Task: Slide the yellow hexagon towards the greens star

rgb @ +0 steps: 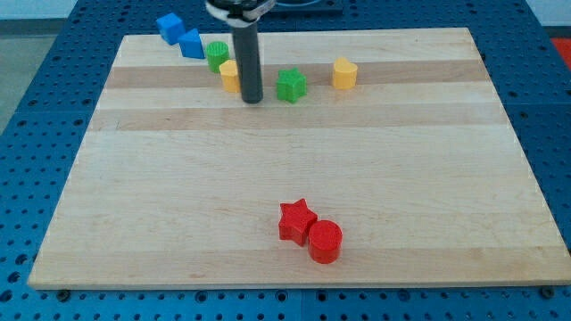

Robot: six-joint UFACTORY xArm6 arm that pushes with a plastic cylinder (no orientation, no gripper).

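Observation:
The yellow hexagon sits near the view's top, partly hidden behind my rod. The green star lies to its right. My tip rests on the board between them, touching or nearly touching the hexagon's right side and a short gap left of the star.
A green round block sits just above-left of the hexagon. Two blue blocks lie at the top left edge. A yellow heart-like block lies right of the star. A red star and red cylinder sit near the bottom.

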